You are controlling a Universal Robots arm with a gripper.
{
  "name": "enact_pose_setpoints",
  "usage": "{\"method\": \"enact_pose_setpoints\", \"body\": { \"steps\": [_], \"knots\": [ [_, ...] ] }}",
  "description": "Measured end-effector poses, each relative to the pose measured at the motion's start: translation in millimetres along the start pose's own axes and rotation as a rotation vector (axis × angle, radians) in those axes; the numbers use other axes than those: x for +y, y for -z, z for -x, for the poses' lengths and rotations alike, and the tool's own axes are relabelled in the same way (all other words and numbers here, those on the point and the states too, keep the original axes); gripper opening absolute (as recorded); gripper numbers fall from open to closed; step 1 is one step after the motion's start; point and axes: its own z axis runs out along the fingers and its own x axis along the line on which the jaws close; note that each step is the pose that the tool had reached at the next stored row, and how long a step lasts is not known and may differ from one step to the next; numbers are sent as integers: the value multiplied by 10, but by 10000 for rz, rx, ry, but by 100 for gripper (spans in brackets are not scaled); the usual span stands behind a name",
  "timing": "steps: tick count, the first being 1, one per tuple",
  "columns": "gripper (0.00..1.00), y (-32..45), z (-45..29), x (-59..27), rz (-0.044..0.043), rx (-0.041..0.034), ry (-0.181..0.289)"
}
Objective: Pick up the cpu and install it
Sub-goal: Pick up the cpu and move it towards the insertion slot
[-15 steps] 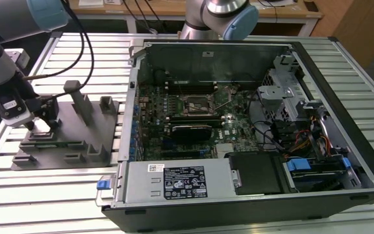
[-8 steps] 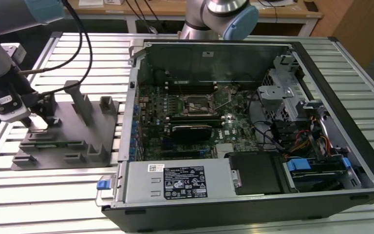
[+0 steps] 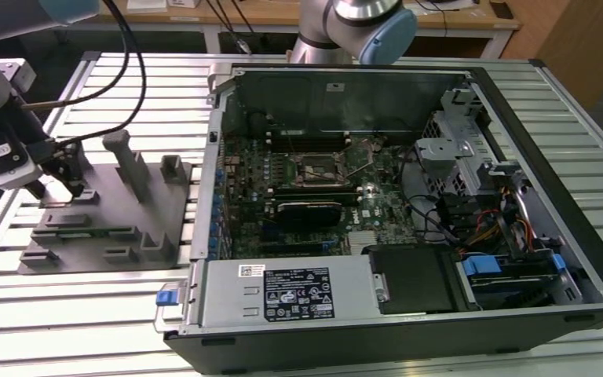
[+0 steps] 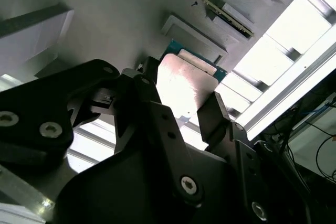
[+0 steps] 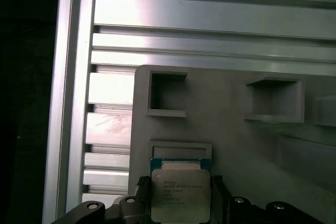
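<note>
Your claw [image 3: 59, 188] hangs over the grey tray [image 3: 103, 236], at the tray's end toward the exterior view's left, beside the tall upright posts [image 3: 126, 157]. In the second wrist view its two black fingers [image 4: 149, 100] press against opposite edges of the cpu [image 4: 186, 82], so the claw is closed on the chip.

In the first wrist view you see the cpu [image 5: 180, 195] from above. Its pale metal top faces up, a thin green border shows at one edge, and a finger flanks it on each side. That green edge lies just beside a low rectangular ledge [image 5: 181, 148] on the tray. Two square pockets [image 5: 167, 94] sit farther along the tray's surface. You cannot tell from these pictures whether the chip rests on the tray or is raised just off it.

The tray lies flat on the slatted metal worktop [image 3: 71, 322]. Just beside the tray, toward the exterior view's right, stands the open computer case [image 3: 564, 236]. Its green board [image 3: 249, 196] faces up, and the square socket [image 3: 320, 169] near the board's middle is well apart from the tray.
</note>
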Motion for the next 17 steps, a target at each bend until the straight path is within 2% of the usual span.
{"method": "enact_pose_setpoints", "body": {
  "steps": [8, 17],
  "knots": [
    [54, 119, 2, 5, 0, -1, 0],
    [54, 323, 6, 13, 1, -1, 0]
  ]
}}
